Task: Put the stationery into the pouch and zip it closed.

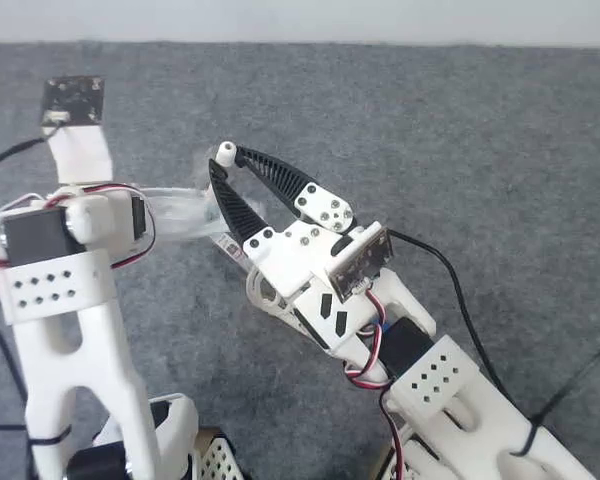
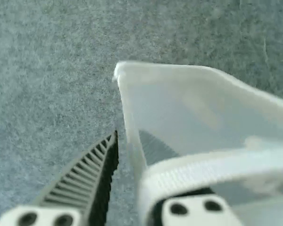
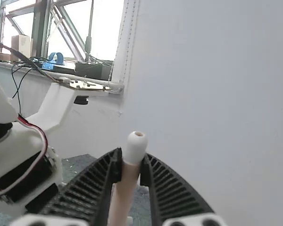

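My right gripper (image 1: 230, 165) is raised over the middle of the grey mat and is shut on a white pen (image 1: 224, 153). The pen's tip sticks out past the black fingertips. In the right wrist view the pen (image 3: 134, 143) stands upright, pinched in my right gripper (image 3: 132, 159). A translucent pouch (image 1: 183, 215) hangs just left of that gripper, below the left arm's wrist. In the left wrist view the pouch (image 2: 203, 117) is close up with its zipper strip (image 2: 212, 167) across one jaw. My left gripper (image 2: 129, 160) is slightly open at its rim.
The grey mat (image 1: 460, 130) covers the whole table. A black cable (image 1: 458, 290) trails along the right arm toward the front right. The left arm's white body (image 1: 70, 300) stands at the front left.
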`<state>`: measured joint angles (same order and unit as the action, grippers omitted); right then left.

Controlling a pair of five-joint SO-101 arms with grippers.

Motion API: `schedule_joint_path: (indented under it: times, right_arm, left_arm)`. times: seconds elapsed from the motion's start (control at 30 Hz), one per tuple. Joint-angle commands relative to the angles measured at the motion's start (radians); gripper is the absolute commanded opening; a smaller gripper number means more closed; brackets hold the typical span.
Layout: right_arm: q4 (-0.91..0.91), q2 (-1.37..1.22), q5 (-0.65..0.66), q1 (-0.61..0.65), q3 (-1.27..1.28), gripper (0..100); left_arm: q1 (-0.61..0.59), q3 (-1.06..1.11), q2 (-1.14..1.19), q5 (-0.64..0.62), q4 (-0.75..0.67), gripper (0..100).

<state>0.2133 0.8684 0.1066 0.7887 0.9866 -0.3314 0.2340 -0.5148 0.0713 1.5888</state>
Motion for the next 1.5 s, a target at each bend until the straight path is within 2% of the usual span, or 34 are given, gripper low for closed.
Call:
schedule_joint_path:
  times: [0.0,0.2,0.53,0.87,1.07,1.27,1.47]
  right_arm:
    - [-0.008,0.03,0.002,-0.025,-0.055,0.6]
    - [-0.008,0.03,0.002,-0.025,-0.055,0.6]
    - [-0.008,0.033,0.002,-0.024,-0.055,0.6]
    - [-0.016,0.033,0.0,-0.002,-0.057,1.3]
    - [-0.094,0.033,0.002,0.064,-0.057,15.0]
    - [-0.099,0.067,-0.002,0.073,-0.057,11.6]
    - [-0.291,0.2,-0.006,0.107,-0.106,11.7]
  left_arm:
    - [-0.002,-0.099,-0.008,0.071,0.049,19]
    - [-0.002,-0.147,-0.002,0.129,0.107,20]
    - [-0.002,-0.122,-0.003,0.129,0.098,1]
    - [0.003,-0.116,-0.002,0.08,0.098,1]
    - [0.002,-0.094,0.0,0.072,0.069,1]
    - [0.003,-0.015,0.0,0.048,0.006,1]
    - [0.003,-0.008,-0.002,0.008,-0.006,1]
